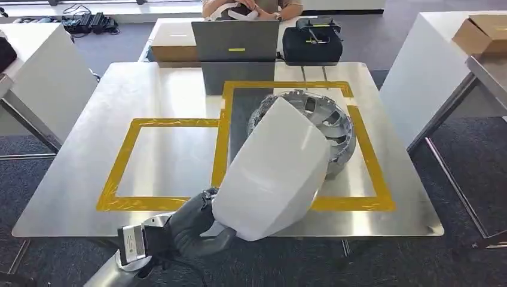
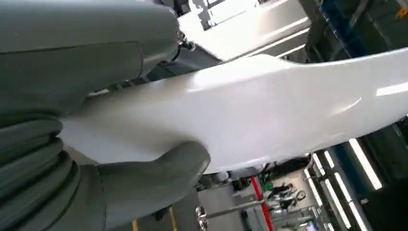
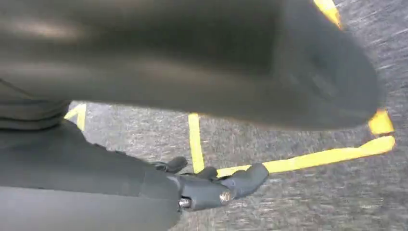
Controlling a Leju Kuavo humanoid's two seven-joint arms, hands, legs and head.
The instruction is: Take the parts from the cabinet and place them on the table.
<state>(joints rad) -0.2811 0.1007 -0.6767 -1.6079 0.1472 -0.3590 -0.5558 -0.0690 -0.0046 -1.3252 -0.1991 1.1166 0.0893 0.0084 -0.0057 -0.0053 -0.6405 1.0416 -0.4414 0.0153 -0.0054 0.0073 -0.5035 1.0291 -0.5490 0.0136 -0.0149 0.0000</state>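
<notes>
Over the near edge of the steel table (image 1: 72, 197), the left hand (image 1: 194, 224) grips a white moulded panel (image 1: 275, 170) by its lower corner. Thumb (image 2: 159, 180) pressed against one face, a finger visible along the other side of the part; clamp looks firm in the left wrist view. The panel tilts up and away from the hand, long axis running from the near left toward the far right, upper end covering part of a silver finned wheel-like part (image 1: 335, 128) that already lies inside the right-hand yellow tape square (image 1: 373, 164). Whether panel and wheel touch cannot be told from here. The left-hand yellow tape square (image 1: 119, 164) holds nothing.

Right hand (image 3: 211, 185) hangs low over grey carpet with yellow floor lines (image 3: 195, 139), fingers loosely curled, holding nothing.

Judgement: placing phase. The panel sits up and to the right of its own grip, so the lowering likely needs a swing leftward toward the vacant square. A person (image 1: 251, 9) sits behind a laptop (image 1: 236, 42) beyond the table.
</notes>
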